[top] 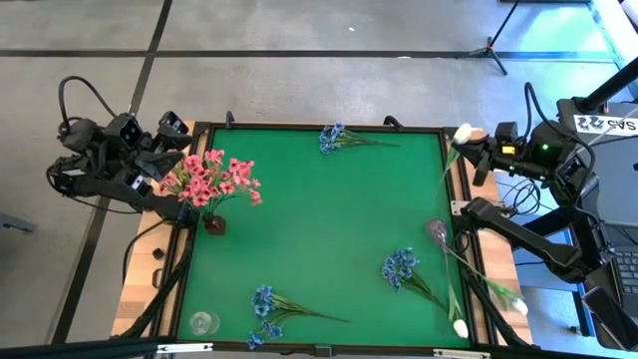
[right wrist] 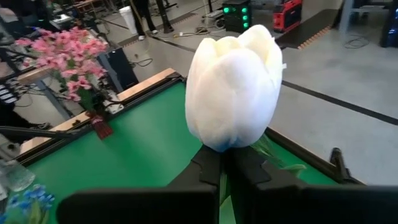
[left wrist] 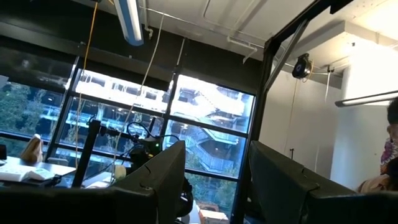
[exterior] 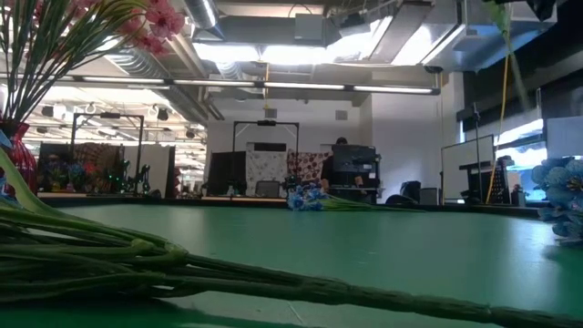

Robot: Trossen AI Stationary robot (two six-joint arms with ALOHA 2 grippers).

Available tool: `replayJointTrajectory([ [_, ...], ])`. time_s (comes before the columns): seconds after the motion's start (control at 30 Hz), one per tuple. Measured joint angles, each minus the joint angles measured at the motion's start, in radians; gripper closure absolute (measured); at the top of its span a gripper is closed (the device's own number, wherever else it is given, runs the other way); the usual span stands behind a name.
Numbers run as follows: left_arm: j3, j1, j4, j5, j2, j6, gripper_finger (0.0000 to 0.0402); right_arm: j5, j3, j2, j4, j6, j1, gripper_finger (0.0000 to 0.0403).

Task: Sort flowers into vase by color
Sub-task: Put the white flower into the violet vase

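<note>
Right now my right gripper pinches a white tulip just under its bud, far right table edge. Light, floppy stem; hold low. Left gripper open, idle at left.

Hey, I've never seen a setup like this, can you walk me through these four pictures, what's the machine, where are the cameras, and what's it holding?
It is a robot with two dark arms at a green table. One picture looks straight down, one looks level across the tabletop, and two come from cameras on the arms' wrists. The right gripper, raised near the table's far right corner, is shut on a white tulip. The left gripper waits open at the left edge, beside a dark red vase already holding pink flowers. Blue sprigs lie scattered on the table, two more white buds lean out of a purplish vase by its right edge, and a clear vase stands near the front left corner.
</note>
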Motion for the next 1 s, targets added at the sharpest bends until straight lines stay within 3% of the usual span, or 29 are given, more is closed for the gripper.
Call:
replayJointTrajectory([
  [0.27, 0.000, 0.000, 0.001, 0.000, 0.024, -0.005, 0.0227, -0.100, 0.001, 0.060, 0.045, 0.023, 0.000, 0.0391],
  [0.43, 0.001, 0.000, 0.035, 0.047, 0.104, 0.064, 0.0227, -0.142, 0.001, 0.116, 0.039, 0.028, 0.001, 0.0394],
  [0.57, 0.001, 0.000, 0.110, 0.046, 0.210, 0.080, 0.0227, -0.109, 0.001, 0.212, -0.023, 0.053, 0.001, 0.0397],
  [0.77, 0.000, 0.003, 0.130, -0.038, 0.352, 0.032, 0.0227, -0.051, 0.001, 0.407, -0.122, 0.042, 0.001, 0.0396],
  [1.0, 0.000, 0.032, 0.134, -0.057, 0.423, -0.034, 0.0227, -0.003, -0.016, 0.650, -0.056, 0.053, 0.001, 0.0389],
])
